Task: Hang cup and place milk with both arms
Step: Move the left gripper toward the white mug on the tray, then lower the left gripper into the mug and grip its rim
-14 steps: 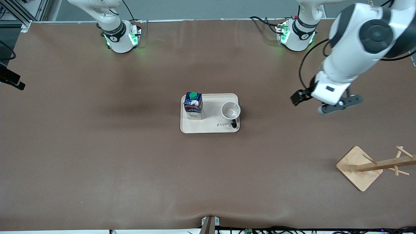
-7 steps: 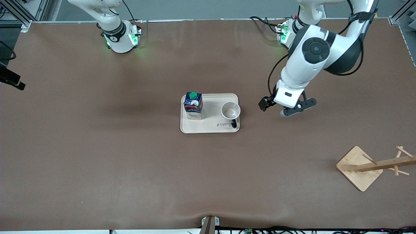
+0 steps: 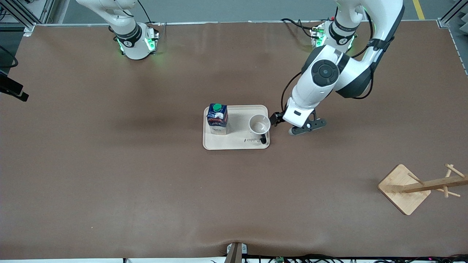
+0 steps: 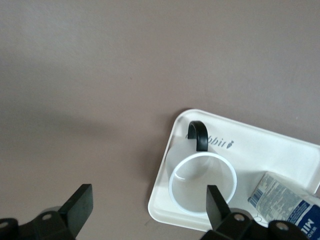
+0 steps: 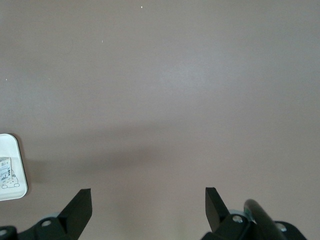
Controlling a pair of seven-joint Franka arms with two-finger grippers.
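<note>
The white cup (image 3: 259, 125) stands upright on the cream tray (image 3: 237, 142), its black handle (image 3: 263, 139) turned toward the front camera. The dark-blue milk (image 3: 217, 119) with a green cap stands on the same tray, toward the right arm's end. My left gripper (image 3: 305, 127) hovers open over the table just beside the tray's edge next to the cup. In the left wrist view the cup (image 4: 202, 182), milk (image 4: 285, 202) and tray (image 4: 260, 145) show past the open left gripper (image 4: 148, 207). My right gripper (image 5: 147, 207) is open over bare table; the tray's corner (image 5: 12, 190) shows.
A wooden rack (image 3: 420, 186) with pegs on a square base stands near the front camera at the left arm's end of the table. Brown tabletop (image 3: 146, 182) surrounds the tray. The right arm's hand shows in part at the left edge of the front view.
The left arm has swung from the left arm's end of the table toward the tray and now hangs beside the cup. Its gripper stays open. The right arm has not moved.
</note>
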